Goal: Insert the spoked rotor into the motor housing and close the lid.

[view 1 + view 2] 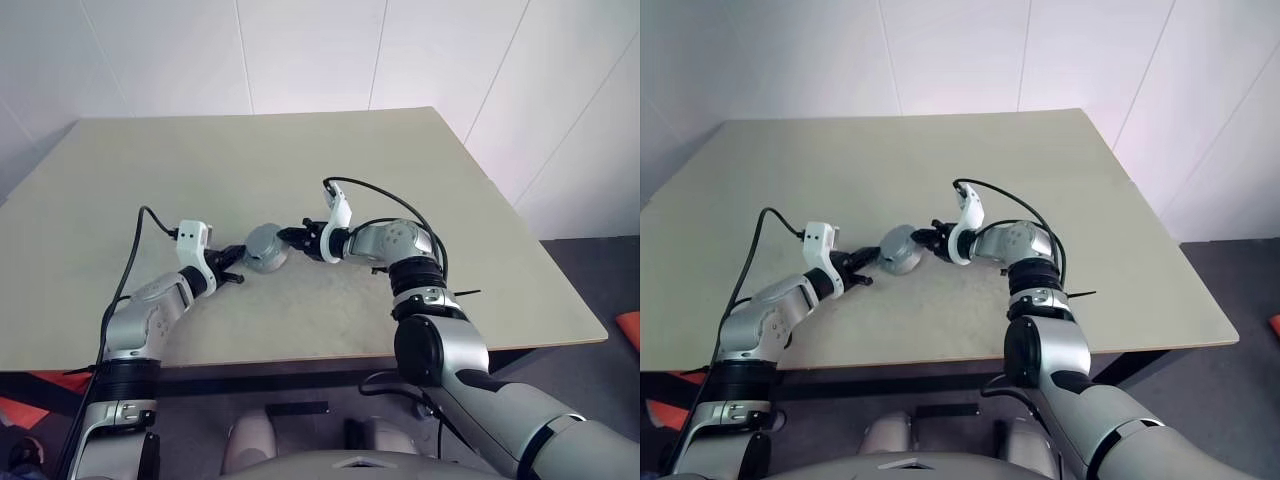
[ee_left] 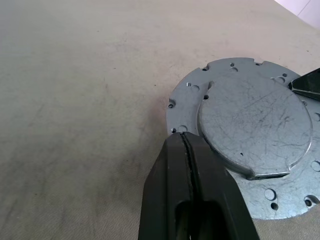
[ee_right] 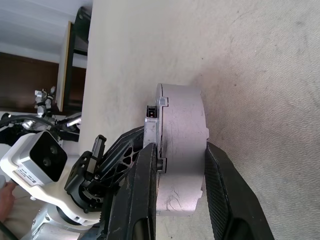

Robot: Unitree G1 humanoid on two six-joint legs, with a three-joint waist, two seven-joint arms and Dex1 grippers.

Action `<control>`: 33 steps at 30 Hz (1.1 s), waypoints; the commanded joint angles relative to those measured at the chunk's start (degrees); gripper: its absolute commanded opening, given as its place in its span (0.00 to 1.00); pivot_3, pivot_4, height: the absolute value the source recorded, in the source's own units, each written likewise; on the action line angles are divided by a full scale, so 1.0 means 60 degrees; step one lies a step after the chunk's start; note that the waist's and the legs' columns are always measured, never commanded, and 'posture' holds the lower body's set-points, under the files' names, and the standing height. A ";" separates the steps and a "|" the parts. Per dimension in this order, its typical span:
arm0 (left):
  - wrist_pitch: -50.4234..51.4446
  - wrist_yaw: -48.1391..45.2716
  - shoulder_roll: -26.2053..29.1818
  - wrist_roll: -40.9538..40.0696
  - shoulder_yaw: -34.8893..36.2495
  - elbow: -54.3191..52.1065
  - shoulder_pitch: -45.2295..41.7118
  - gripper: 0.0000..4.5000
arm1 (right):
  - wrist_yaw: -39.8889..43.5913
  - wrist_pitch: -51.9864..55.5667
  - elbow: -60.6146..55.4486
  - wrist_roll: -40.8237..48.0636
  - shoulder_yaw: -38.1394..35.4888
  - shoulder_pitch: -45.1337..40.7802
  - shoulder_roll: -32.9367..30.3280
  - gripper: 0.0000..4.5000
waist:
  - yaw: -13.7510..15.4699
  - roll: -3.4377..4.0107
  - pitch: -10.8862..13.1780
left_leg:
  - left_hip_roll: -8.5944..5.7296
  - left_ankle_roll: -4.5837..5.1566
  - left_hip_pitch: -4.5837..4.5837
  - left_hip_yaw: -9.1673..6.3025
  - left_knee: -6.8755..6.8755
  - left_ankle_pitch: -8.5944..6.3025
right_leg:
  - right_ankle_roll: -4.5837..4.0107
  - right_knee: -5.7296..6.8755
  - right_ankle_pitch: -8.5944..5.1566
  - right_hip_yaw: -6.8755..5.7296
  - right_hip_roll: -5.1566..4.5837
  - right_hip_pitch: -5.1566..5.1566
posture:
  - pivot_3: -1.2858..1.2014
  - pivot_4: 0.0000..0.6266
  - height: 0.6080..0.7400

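The table holds the motor housing between its middle and front edge. The right gripper squeezes the housing's sides between two fingers. The left gripper, fingers pressed together, touches the housing's flat rim.

A bare test room or lab: plain white panelled walls behind 1 beige table, dark grey floor beside the table.
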 commanded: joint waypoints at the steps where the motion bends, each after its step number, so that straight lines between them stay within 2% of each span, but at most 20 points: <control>1: 0.0060 -0.0042 -0.0015 0.0098 -0.0184 0.0081 -0.0005 0.00 | 0.0004 -0.0053 -0.0061 0.0276 0.0091 -0.0247 0.0107 0.24 | 0.0001 0.0000 0.0000 | 0.0000 0.0000 0.0001 0.0000 0.0000 0.0000 | 0.0000 0.0001 0.0000 0.0000 0.0000 0.0000 | 0.52 0.00 1.00; 4: 0.0024 -0.0045 0.0004 0.0123 -0.0147 0.0104 -0.0009 0.00 | 0.0004 -0.0037 -0.0047 0.0316 0.0069 -0.0246 0.0082 0.24 | 0.0001 0.0000 0.0000 | -0.0001 0.0000 0.0001 0.0000 0.0000 0.0000 | 0.0001 0.0001 0.0000 0.0000 0.0000 0.0001 | 0.52 0.00 1.00; 7: -0.0018 0.0074 -0.0087 -0.0103 0.0240 0.0178 -0.0144 0.00 | -0.0335 -0.0164 0.0373 0.0641 -0.0549 -0.0407 0.0036 0.24 | -0.0001 0.0000 0.0000 | 0.0000 0.0000 0.0002 0.0000 0.0001 0.0000 | 0.0000 0.0000 0.0000 0.0000 0.0000 0.0001 | 0.52 0.00 1.00; 16: 0.0457 0.0817 -0.0620 -0.2158 0.2457 0.0095 -0.0783 0.00 | -0.1315 -0.0921 0.1728 0.1785 -0.2355 -0.0892 -0.0369 0.24 | 0.0002 -0.0006 0.0004 | 0.0005 -0.0006 -0.0051 0.0053 0.0005 0.0004 | -0.0065 0.0012 0.0038 -0.0001 0.0005 -0.0053 | 0.52 0.00 1.00; 20: 0.0688 0.1131 -0.0777 -0.2686 0.2860 0.0096 -0.0804 0.00 | -0.1444 -0.1496 0.1860 0.2625 -0.3186 -0.1298 -0.0455 0.24 | 0.0025 -0.0010 0.0007 | 0.0005 -0.0004 -0.0107 0.0078 0.0020 0.0003 | -0.0066 0.0010 0.0039 -0.0003 0.0004 -0.0095 | 0.52 0.00 1.00; 22: 0.0838 0.1155 -0.0869 -0.3020 0.3042 0.0085 -0.0773 0.00 | -0.1395 -0.1643 0.1802 0.2901 -0.3357 -0.1518 -0.0458 0.24 | 0.0022 -0.0013 0.0009 | 0.0010 -0.0003 -0.0179 0.0074 0.0042 0.0004 | -0.0067 0.0017 0.0046 -0.0013 0.0004 -0.0144 | 0.52 0.00 1.00; 26: 0.1059 0.1067 -0.0997 -0.3625 0.3277 -0.0070 -0.0609 0.00 | -0.1350 -0.1743 0.1739 0.3398 -0.3494 -0.2080 -0.0431 0.24 | -0.0002 -0.0015 0.0010 | 0.0012 0.0007 -0.0191 0.0075 0.0039 -0.0002 | -0.0069 0.0014 0.0046 -0.0020 0.0006 -0.0158 | 0.52 0.00 1.00; 29: 0.1125 0.0967 -0.1191 -0.4182 0.3442 -0.0155 -0.0549 0.13 | -0.1392 -0.1635 0.1720 0.3623 -0.3427 -0.2429 -0.0401 0.24 | -0.0004 -0.0015 0.0010 | 0.0014 0.0009 -0.0193 0.0077 0.0037 -0.0005 | -0.0070 0.0007 0.0045 -0.0021 0.0019 -0.0161 | 0.52 0.00 1.00; 33: 0.1557 0.1154 -0.1485 -0.5307 0.3758 -0.0393 -0.0601 0.40 | -0.1356 -0.1359 0.1502 0.3717 -0.3114 -0.2475 -0.0258 0.24 | 0.0020 -0.0017 0.0011 | 0.0017 0.0008 -0.0196 0.0077 0.0039 -0.0005 | -0.0072 0.0007 0.0044 -0.0021 0.0025 -0.0160 | 0.52 0.00 1.00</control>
